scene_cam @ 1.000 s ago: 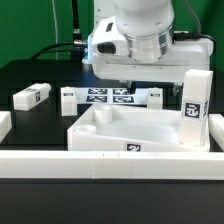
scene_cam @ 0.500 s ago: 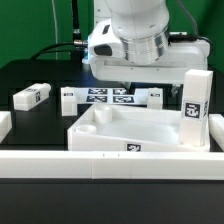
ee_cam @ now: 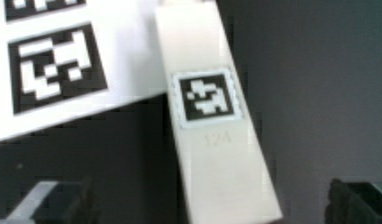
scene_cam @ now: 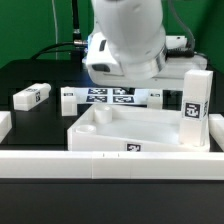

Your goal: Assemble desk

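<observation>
Black two-finger gripper (ee_cam: pixel 202 203): jaws wide apart, empty. Short white tagged plastic block leg (ee_cam: pixel 209 110) lies between them, long axis square to closing line, just beside marker board (ee_cam: pixel 55 60). White rimmed plastic tray top (scene_cam: pixel 96 141): lower centre of exterior view.

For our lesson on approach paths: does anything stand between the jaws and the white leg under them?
Nothing visible does. In the wrist view the leg lies bare on the black table below the gripper, jaws open on either side; the marker board lies beside it, not over it.
</observation>
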Controlling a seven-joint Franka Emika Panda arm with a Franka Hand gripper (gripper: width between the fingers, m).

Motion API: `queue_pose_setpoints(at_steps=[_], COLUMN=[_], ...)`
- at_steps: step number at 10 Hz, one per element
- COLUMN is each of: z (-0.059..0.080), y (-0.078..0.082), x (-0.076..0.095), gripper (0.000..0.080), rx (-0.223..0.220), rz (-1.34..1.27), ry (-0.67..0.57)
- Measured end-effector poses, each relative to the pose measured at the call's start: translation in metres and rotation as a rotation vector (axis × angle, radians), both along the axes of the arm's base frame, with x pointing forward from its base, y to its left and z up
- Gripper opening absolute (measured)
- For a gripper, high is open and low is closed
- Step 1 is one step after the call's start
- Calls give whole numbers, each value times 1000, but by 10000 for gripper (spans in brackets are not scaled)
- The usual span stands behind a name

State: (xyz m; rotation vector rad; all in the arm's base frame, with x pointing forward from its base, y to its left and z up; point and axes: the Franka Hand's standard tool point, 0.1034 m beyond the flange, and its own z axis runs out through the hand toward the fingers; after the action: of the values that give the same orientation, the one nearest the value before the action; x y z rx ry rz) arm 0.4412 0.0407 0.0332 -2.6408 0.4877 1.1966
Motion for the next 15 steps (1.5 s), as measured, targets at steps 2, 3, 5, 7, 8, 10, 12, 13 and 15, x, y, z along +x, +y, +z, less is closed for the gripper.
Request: queue_pose_setpoints(at_steps=[2,3,5,7,8,10,12,13,15], z=[-3,-8,-10,-15,-20,-24,-26,-26,-26], y=[-2,-3,0,6,12,17,17,17,17], x=[-7,-3,-4,-4,-4,-3,-4,-4,-4], gripper=[649,649,649,649,649,649,636,636,285], rx=[37,32,29,30,29,30,29,29,30], rz=[3,1,3,11,17,25,25,25,24], ry=[116,108,106,98,89,78,79,80,80])
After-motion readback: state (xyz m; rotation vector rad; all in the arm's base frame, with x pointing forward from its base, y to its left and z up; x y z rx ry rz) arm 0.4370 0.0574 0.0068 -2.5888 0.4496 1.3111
